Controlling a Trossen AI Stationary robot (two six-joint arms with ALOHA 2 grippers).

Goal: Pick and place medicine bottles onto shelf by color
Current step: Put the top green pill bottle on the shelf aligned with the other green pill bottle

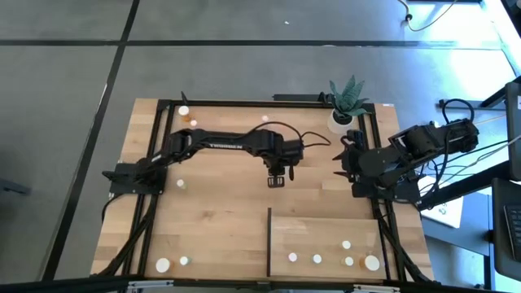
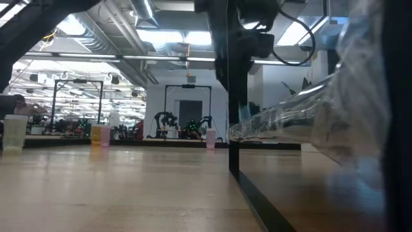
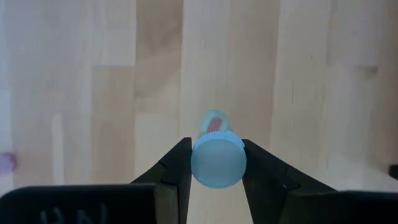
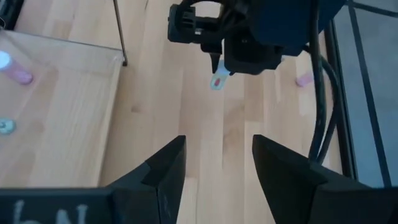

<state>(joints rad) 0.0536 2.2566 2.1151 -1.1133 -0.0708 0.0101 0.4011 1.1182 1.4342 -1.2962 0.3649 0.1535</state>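
Note:
My left gripper (image 1: 277, 177) hangs over the middle of the table, just beyond the shelf's (image 1: 326, 232) far edge, shut on a small medicine bottle (image 3: 214, 124) with a pale cap and a pink-red mark on its body. The right wrist view shows that bottle (image 4: 217, 81) below the left fingers. Several bottles (image 1: 317, 259) stand on the shelf near its front. A thin dark upright edge (image 1: 269, 242) runs along the shelf's left side. My right gripper (image 4: 219, 140) is open and holds nothing. It hovers by the table's right side (image 1: 346, 159). My left gripper pinches the bottle's round cap (image 3: 200, 163) between its two fingers, one on each side. The fingers come steeply from above. The body hangs below the cap, slightly tilted, clear of the tabletop.
Loose bottles stand at the table's far left (image 1: 184, 110), far middle (image 1: 264, 119), left (image 1: 181, 184) and near left (image 1: 163, 264). A potted plant (image 1: 342, 118) sits at the far right. A dark frame rail (image 1: 244, 102) runs along the far edge.

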